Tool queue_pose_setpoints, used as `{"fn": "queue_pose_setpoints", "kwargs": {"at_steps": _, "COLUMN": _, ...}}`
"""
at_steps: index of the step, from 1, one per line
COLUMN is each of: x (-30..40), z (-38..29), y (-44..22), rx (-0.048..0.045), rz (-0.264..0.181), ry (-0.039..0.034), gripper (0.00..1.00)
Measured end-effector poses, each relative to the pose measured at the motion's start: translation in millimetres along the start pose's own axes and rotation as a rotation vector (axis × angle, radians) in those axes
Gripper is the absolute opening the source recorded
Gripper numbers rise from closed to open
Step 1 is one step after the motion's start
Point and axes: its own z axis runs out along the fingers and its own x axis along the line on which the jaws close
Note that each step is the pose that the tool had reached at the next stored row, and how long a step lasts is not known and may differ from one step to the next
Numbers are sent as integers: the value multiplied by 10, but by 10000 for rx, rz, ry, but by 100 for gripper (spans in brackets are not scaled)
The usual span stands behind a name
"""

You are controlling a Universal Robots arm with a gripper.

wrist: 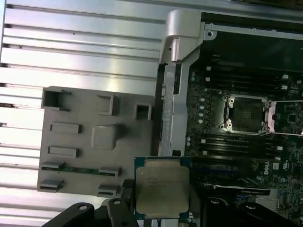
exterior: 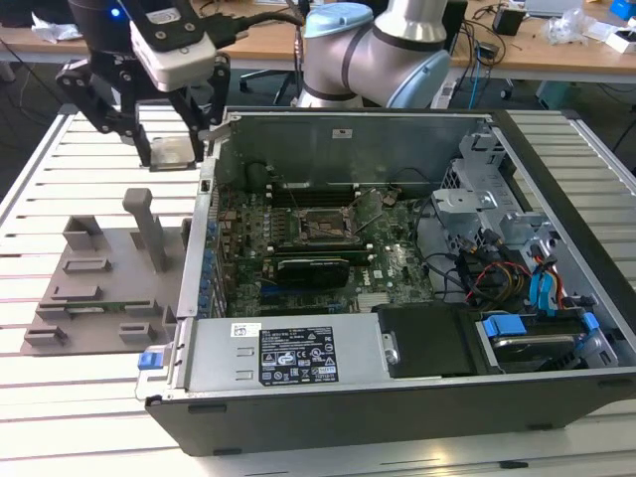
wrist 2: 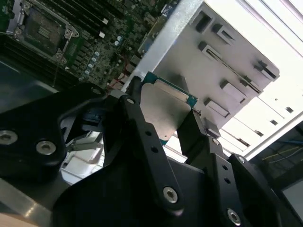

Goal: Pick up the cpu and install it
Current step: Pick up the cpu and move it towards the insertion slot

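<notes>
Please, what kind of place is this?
Probably a robotics lab or test bench: an open computer case lies on a slatted metal table, a robot arm stands behind, and cluttered desks beyond.

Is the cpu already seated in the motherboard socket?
No: the gripper holds the cpu clear of the board, and the socket is empty.

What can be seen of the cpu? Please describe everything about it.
The cpu is a flat square chip: a silvery-grey metal lid with faint print, on a thin green board that shows as a rim. The gripper holds it by two opposite edges between black fingers, lid facing the first wrist view's camera. It hangs in the air outside the open computer case, clear of the grey tray, and is not in the motherboard's empty socket.
</notes>
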Motion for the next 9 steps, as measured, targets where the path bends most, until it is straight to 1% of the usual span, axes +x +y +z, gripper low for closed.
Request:
{"fn": "queue_pose_setpoints", "kwargs": {"at_steps": 6, "x": -190, "z": 5, "y": -18, "rx": 0, "rz": 0, "ry": 2, "gripper": 55}}
{"fn": "queue_pose_setpoints", "kwargs": {"at_steps": 9, "x": -380, "z": 9, "y": -35, "rx": -1, "rz": 1, "ry": 5, "gripper": 55}}
